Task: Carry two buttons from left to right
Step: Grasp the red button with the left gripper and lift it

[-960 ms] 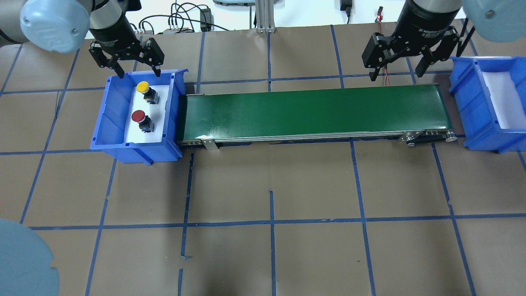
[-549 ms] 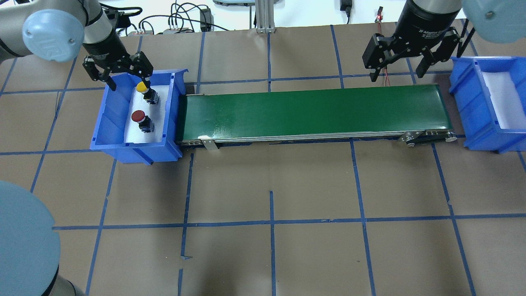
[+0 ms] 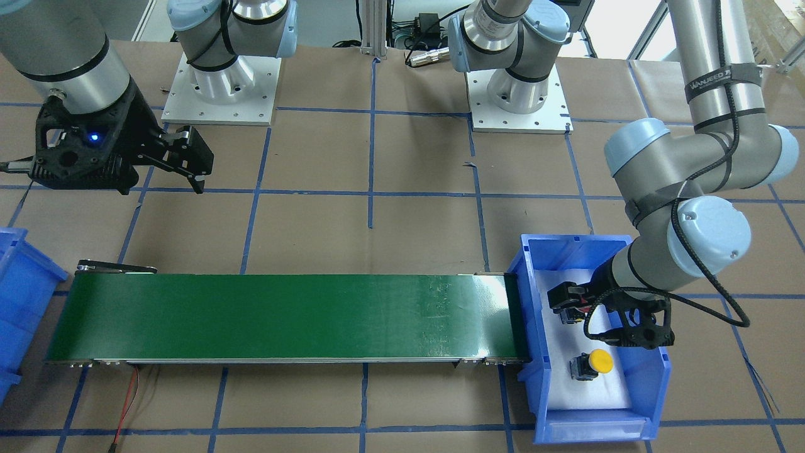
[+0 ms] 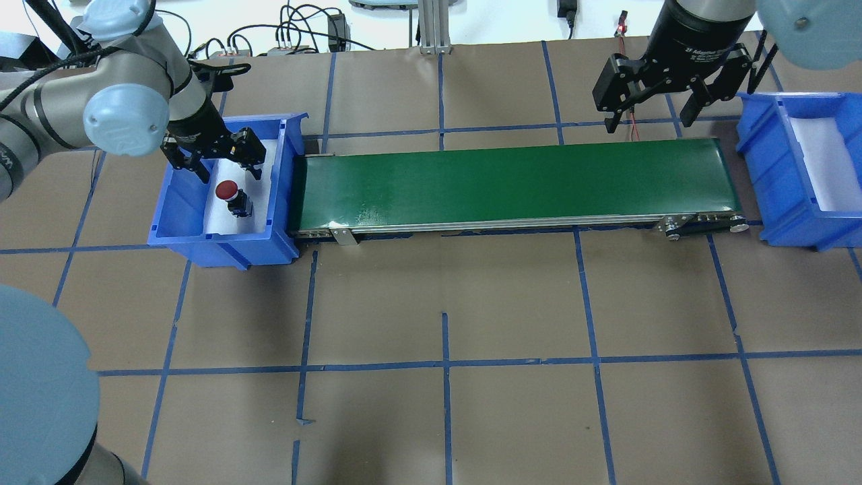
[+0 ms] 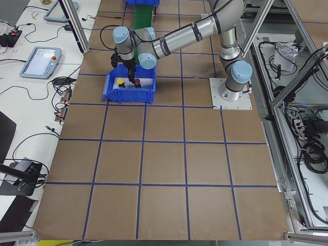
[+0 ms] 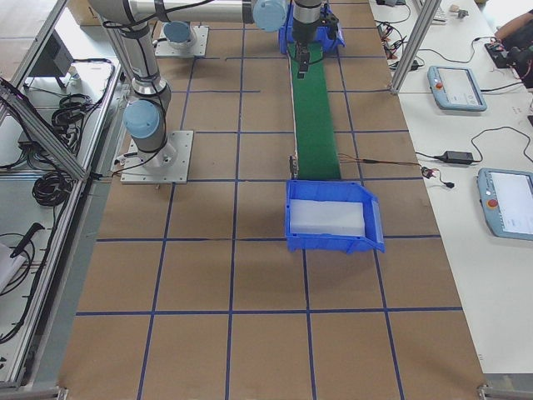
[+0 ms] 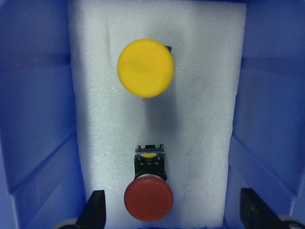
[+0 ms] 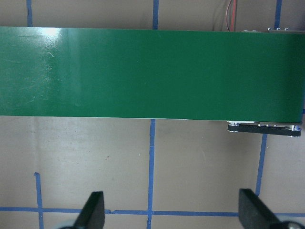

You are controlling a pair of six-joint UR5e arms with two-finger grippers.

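**Figure.** Left jaws poised over the pick-up bin (image 4: 176, 202), spread wide and holding nothing. In the wrist view both fingertips (image 7: 95, 212) frame the red button (image 7: 147, 199), which lies below and between them, a little nearer one tip than the other. The yellow button (image 7: 145, 68) sits ahead of the jaws, apart from the red one, on the same white foam pad (image 7: 200, 119). I cannot tell how far above the red cap the tips hang. The right jaws, likewise open and empty, hover over bare table (image 8: 200, 162) just beside the far end of the green belt (image 4: 512, 182). The receiving bin (image 4: 764, 155) stands to their outer side, and neither button has reached it.

Hazards, as I judge them:
- (a) The red button shows its black base past the cap, though it stands upright. Jaws closing on the rounded cap could squeeze it out sideways.
- (b) One tip hangs over the sloping bin wall rather than the foam, so a straight descent may catch the plastic.
- (c) An off-centre closure could drag the red button sideways, toward a bin wall.
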